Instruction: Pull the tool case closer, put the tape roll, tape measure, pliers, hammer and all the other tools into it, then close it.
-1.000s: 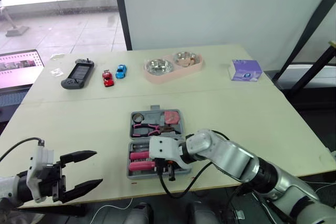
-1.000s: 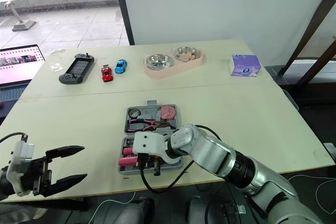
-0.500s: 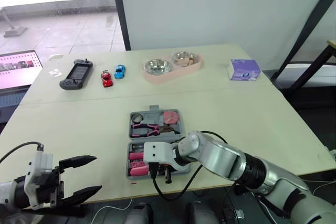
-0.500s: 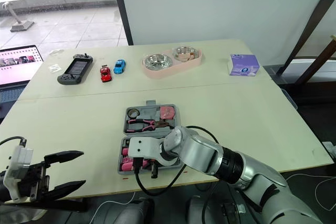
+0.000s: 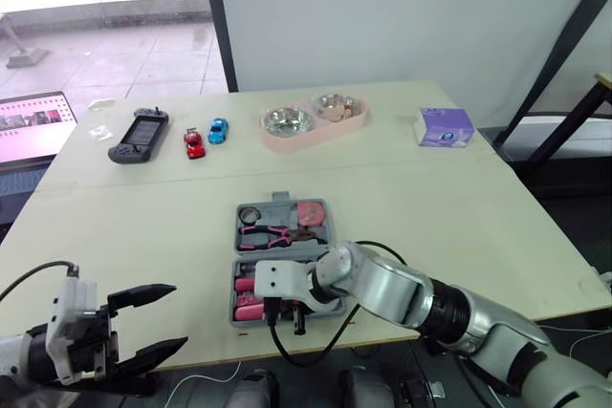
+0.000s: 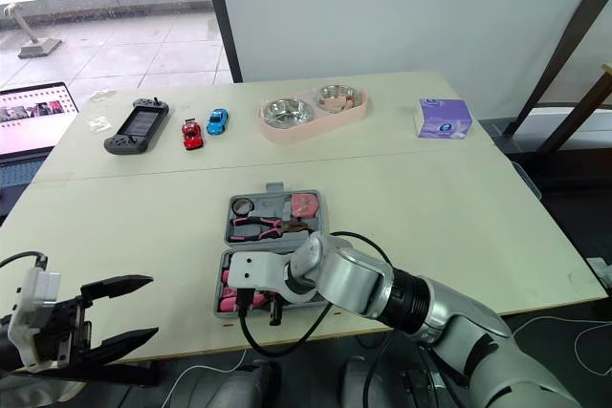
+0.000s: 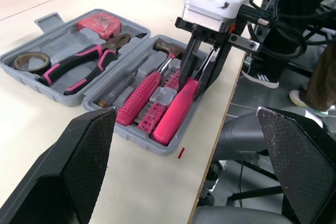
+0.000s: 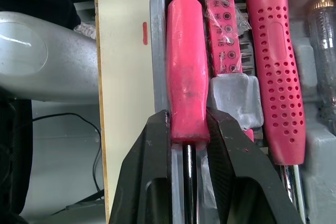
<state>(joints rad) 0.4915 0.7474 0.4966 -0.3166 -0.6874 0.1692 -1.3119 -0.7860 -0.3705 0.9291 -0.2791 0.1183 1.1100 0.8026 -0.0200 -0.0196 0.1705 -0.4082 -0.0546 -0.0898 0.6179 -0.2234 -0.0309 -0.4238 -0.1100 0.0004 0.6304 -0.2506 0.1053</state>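
The left gripper (image 5: 179, 314) is held low at the robot's left side, fingers spread wide and pointing right. The right arm (image 5: 430, 298) extends leftward across the front. The right gripper (image 8: 188, 125) clamps both fingers against the pink screwdriver handle (image 8: 186, 87).

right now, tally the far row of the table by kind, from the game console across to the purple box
handheld game console: 1
toy cars: 2 (red toy car, blue toy car)
pink double pet bowl: 1
purple box: 1
total: 5
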